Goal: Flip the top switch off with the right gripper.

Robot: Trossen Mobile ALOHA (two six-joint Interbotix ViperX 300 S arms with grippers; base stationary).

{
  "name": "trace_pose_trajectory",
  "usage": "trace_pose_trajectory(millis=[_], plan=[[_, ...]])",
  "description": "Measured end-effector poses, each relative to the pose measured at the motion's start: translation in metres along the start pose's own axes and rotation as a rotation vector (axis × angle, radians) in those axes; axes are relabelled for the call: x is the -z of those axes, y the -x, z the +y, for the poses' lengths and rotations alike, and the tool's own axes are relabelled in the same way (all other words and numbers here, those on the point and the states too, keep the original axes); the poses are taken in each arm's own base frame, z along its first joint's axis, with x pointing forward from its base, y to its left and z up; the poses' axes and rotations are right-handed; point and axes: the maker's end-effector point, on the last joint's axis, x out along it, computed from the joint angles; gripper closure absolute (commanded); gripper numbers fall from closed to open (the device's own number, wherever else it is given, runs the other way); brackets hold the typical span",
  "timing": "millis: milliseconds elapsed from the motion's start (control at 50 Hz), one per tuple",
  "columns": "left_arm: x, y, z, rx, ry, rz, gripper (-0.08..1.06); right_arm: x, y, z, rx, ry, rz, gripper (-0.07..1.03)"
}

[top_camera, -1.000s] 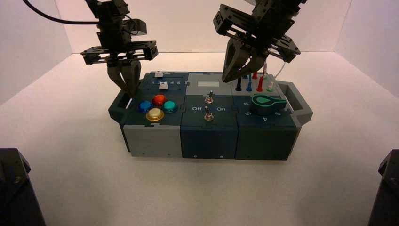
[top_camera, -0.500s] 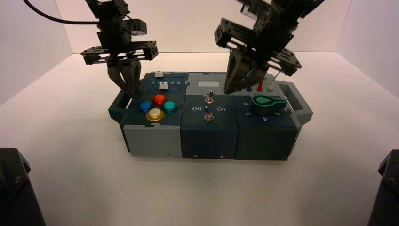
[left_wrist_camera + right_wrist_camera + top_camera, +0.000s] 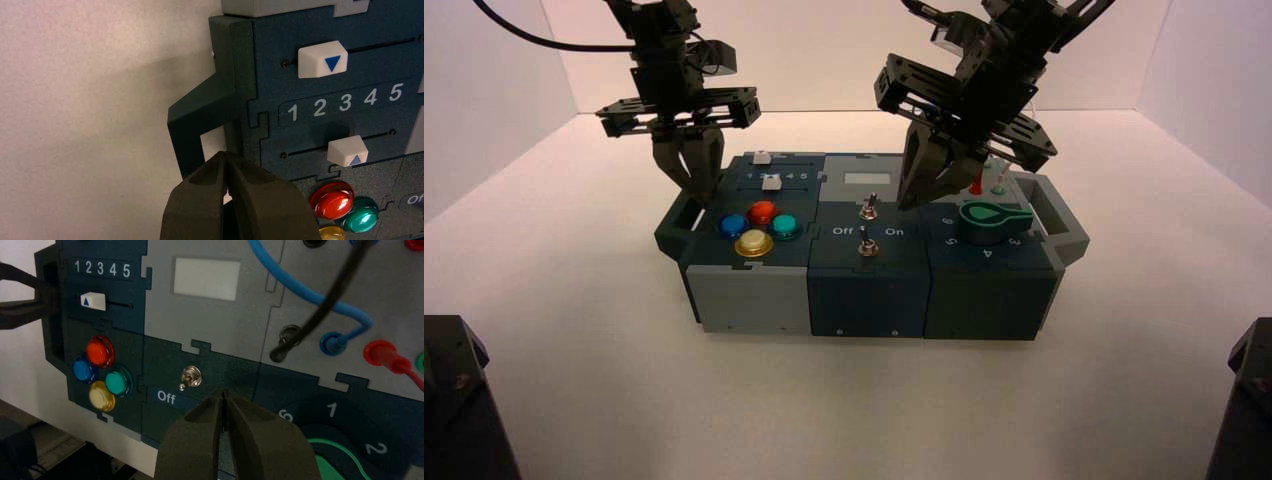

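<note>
The top switch (image 3: pixel 869 208) is a tiny metal toggle on the box's middle panel, behind the Off/On lettering. In the right wrist view (image 3: pixel 191 376) its silver collar and short lever sit just above the word Off; I cannot tell its position plainly. My right gripper (image 3: pixel 911 203) is shut and empty, its tips (image 3: pixel 223 394) low over the panel, close beside the switch on the knob side and apart from it. The bottom switch (image 3: pixel 865 243) stands nearer the front. My left gripper (image 3: pixel 696 195) is shut and empty, hovering over the box's left handle (image 3: pixel 190 130).
A green knob (image 3: pixel 992 220) sits right of the switches, under my right gripper's wrist. Coloured wires and plugs (image 3: pixel 340 342) are behind it. Several round buttons (image 3: pixel 761 228) and two white sliders (image 3: pixel 322 59) are on the left panel. Dark arm bases (image 3: pixel 454 400) stand at both front corners.
My right gripper has come down and forward from over the wire plugs to just right of the top switch. The left arm has not moved.
</note>
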Motion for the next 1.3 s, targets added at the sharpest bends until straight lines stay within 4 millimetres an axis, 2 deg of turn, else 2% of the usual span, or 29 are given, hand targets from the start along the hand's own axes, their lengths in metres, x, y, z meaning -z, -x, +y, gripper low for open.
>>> trace_pose_trajectory(millis=[540, 1300], plan=[[0.0, 0.0, 0.0, 0.0, -0.002, -0.002, 1.01, -0.004, -0.011, 0.012, -0.004, 0.014, 0.029, 0.98], [0.0, -0.001, 0.0, -0.001, -0.003, 0.002, 1.01, 0.0, -0.011, 0.018, -0.01, 0.012, 0.054, 0.98]])
